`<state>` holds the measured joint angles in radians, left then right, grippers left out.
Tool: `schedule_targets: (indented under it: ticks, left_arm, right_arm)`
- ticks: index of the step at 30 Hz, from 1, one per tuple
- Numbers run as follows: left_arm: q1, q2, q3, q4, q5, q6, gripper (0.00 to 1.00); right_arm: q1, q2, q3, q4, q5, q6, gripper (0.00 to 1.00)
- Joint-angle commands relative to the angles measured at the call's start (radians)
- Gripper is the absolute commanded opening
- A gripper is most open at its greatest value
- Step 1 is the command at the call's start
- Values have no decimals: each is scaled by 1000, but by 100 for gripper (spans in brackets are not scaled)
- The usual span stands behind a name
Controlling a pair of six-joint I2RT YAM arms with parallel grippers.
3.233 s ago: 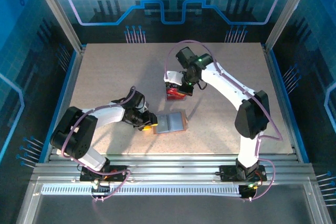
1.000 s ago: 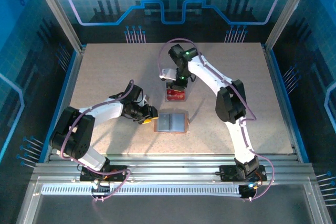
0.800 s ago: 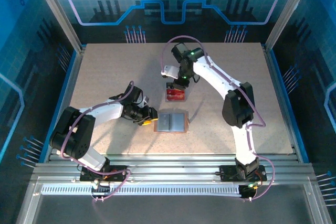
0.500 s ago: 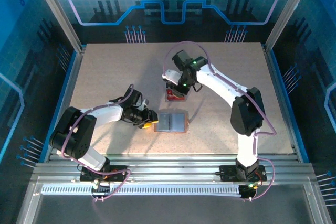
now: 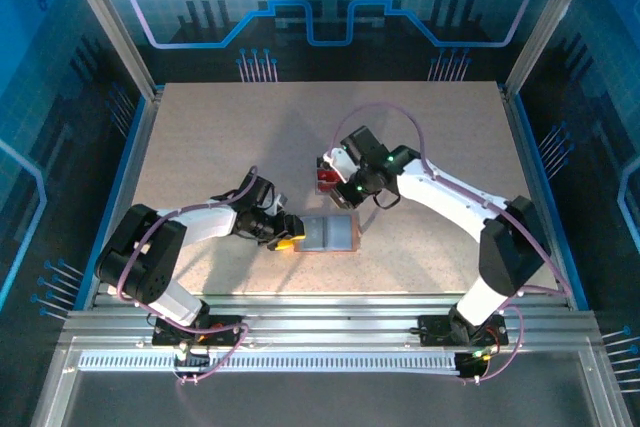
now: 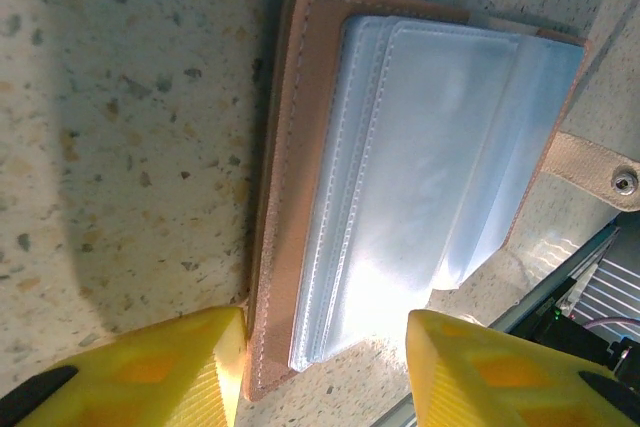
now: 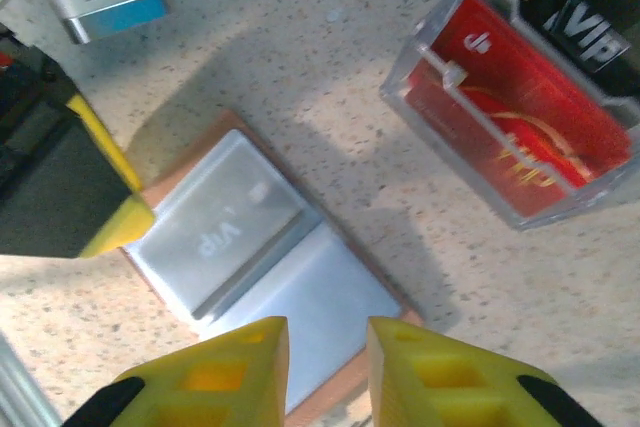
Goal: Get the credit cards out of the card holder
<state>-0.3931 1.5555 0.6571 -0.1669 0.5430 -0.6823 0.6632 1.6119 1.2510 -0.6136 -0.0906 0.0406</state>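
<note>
The card holder (image 5: pixel 329 235) lies open on the table, tan rim around grey-blue sleeves (image 6: pixel 430 147), clasp tab (image 6: pixel 592 163) to one side. A card lettered VIP (image 7: pixel 216 232) shows through one frosted sleeve of the holder (image 7: pixel 330 297). My left gripper (image 5: pixel 286 235) is open at the holder's left edge, and one corner of the holder lies between its yellow fingers (image 6: pixel 130 372). My right gripper (image 7: pixel 328 372) hovers over the holder's far side (image 5: pixel 346 197), open by a narrow gap, holding nothing. A red card (image 7: pixel 520 132) and a dark card (image 7: pixel 580 7) stand in the clear tray (image 5: pixel 325 180).
The clear tray (image 7: pixel 440 77) stands just beyond the holder, close to my right gripper. The left arm's black and yellow finger (image 7: pixel 105 217) shows beside the holder. A metal rail (image 6: pixel 600 292) runs along the table's near edge.
My right gripper has come away from over the clear tray and moved nearer, to above the holder. My left gripper has stayed at the holder's left edge.
</note>
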Motion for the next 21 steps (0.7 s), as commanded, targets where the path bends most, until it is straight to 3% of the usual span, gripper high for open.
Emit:
schedule_targets:
  ticks: [1, 6, 9, 14, 21]
  left_arm:
    - [-3, -45, 8, -23, -33, -11, 46]
    - [-3, -73, 34, -46, -56, -7, 45]
    - [-4, -64, 48, -44, -47, -10, 40]
    - [-3, -23, 58, -22, -31, -7, 23]
    - [-3, 18, 38, -4, -28, 3, 8]
  right_arm:
    - [21, -58, -113, 204, -102, 236, 21]
    - [27, -71, -250, 428, -204, 526, 15]
    - [31, -37, -273, 475, -244, 656, 13]
    - [43, 38, -262, 508, -319, 737, 14]
    - [71, 140, -195, 453, -306, 771, 21]
